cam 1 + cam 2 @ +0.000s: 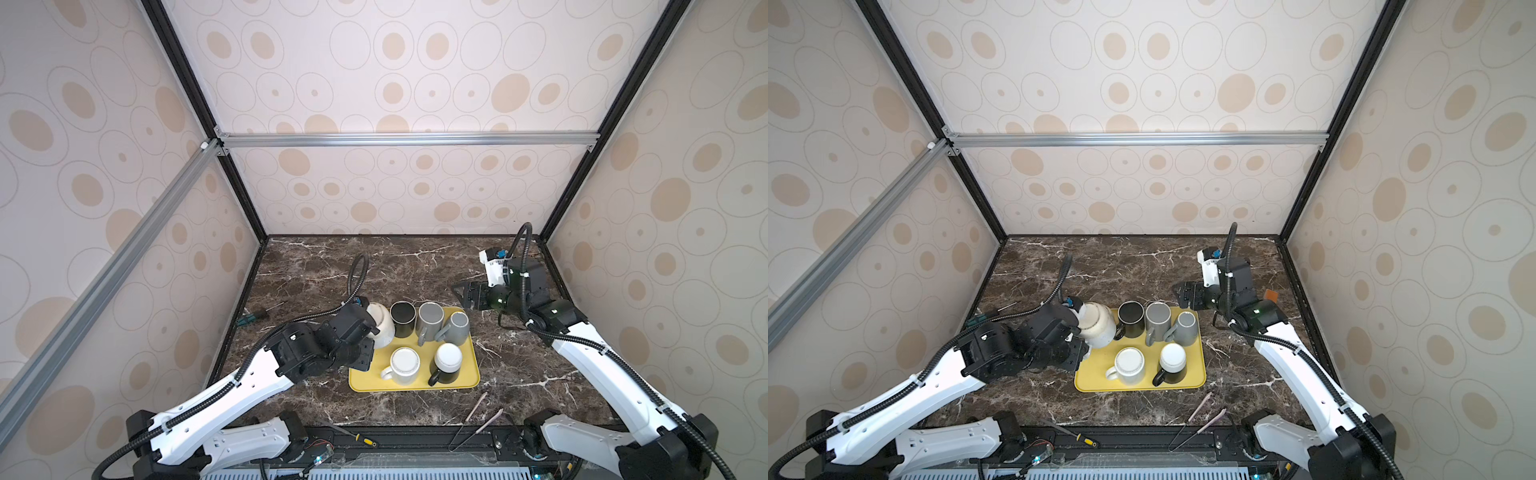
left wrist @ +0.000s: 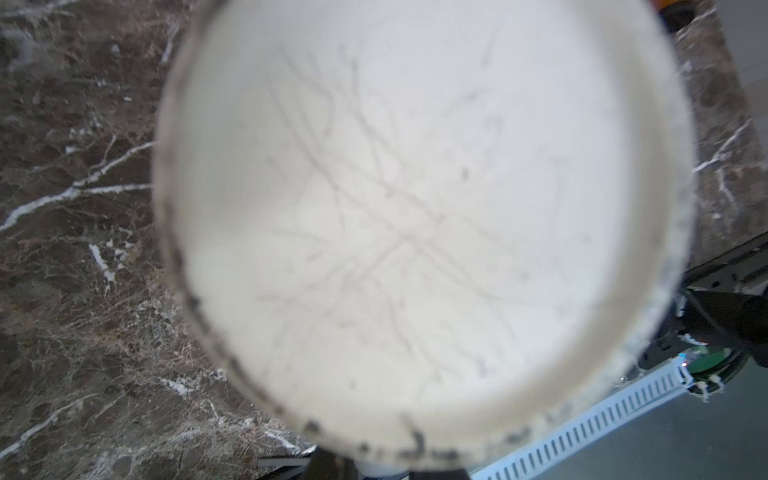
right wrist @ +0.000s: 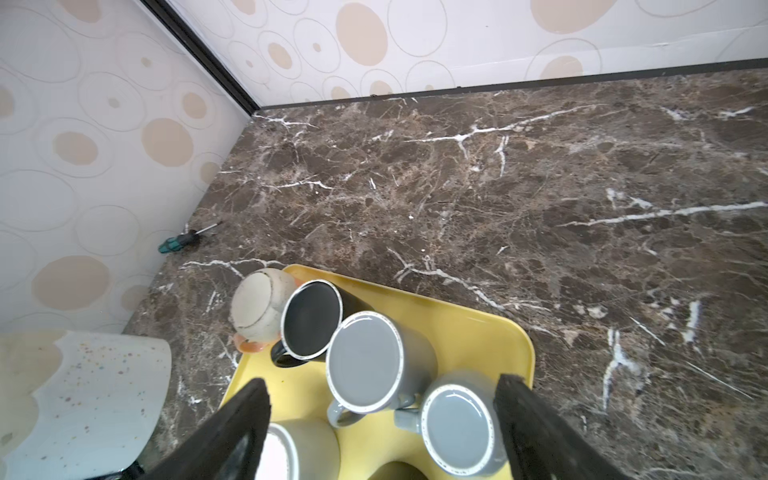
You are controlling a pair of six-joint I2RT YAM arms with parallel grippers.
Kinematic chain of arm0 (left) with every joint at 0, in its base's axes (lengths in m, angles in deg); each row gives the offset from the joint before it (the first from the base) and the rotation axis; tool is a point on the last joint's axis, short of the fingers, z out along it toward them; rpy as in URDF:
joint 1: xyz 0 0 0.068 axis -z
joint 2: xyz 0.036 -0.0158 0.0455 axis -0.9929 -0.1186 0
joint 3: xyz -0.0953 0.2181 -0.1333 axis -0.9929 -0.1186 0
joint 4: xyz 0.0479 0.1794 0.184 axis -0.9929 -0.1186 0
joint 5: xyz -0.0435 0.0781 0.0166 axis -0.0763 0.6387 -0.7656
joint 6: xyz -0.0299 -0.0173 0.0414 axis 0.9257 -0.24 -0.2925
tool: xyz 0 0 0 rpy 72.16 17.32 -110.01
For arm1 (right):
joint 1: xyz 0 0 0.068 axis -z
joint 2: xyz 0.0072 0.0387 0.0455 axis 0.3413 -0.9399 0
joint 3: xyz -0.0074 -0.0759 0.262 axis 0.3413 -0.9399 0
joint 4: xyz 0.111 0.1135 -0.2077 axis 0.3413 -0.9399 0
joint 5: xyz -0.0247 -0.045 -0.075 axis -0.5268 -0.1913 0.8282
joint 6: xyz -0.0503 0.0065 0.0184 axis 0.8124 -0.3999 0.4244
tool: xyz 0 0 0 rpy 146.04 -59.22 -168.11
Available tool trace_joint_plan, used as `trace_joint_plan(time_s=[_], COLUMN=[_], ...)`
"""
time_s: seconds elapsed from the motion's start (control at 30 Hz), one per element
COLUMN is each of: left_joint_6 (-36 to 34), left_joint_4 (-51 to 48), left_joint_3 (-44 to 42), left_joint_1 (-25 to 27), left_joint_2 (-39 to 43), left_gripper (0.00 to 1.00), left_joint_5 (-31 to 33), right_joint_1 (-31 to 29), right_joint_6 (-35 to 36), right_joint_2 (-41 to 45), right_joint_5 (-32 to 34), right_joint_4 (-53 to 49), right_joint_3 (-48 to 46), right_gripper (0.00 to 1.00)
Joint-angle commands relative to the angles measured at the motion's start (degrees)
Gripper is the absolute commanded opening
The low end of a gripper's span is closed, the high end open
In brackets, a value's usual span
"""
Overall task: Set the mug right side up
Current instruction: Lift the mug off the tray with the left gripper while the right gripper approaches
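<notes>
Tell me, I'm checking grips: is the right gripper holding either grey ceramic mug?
No, the right gripper is open and empty; both grey ceramic mugs stand on the yellow tray.

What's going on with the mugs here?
The left gripper is shut on a cream mug, holding it tilted at the back-left corner of the yellow tray, with its base facing the wrist camera. Five other mugs sit on the tray and look base-up. The right gripper hangs open beyond the tray's back-right corner, holding nothing.

Two white-and-black arms
Left arm (image 1: pixel 232 390) and right arm (image 1: pixel 598 353): white shells, black joints, ribbed black hoses, white ties; left gripper (image 1: pixel 372 328), right gripper (image 3: pixel 384 384) black.
</notes>
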Motion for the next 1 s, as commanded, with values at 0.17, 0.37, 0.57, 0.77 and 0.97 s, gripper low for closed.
trace_joint_plan(time_s=[0.17,0.37,0.57,0.77,0.97], left_joint_6=[-4.35,-5.76,-0.81,11.25,19.68], left_joint_4=[32.29,57.99,72.63,88.58,101.81], left_joint_3=[-2.34,-8.44,-12.76,-17.39,-20.40], left_joint_1=[-0.48,-5.45,-12.63,-20.80,-22.31], left_joint_2=[5.65,6.23,4.37,1.70,-2.15], left_gripper=[0.00,0.00,0.00,0.00,0.00], left_joint_5=[3.85,-0.81,-10.35,-23.99,-30.11], right_joint_1=[-0.30,-0.35,-0.36,-0.36,-0.60], right_joint_6=[-8.34,-19.58,-28.63,-33.27,-36.00], right_joint_2=[3.59,3.95,3.30,2.17,-1.31], right_joint_5=[-11.20,-16.34,-21.11,-23.96,-27.61], right_joint_4=[6.89,20.57,35.13,42.92,47.73], right_joint_3=[2.30,-1.41,-6.27,-8.95,-7.20], right_gripper=[0.76,0.68,0.65,0.56,0.53])
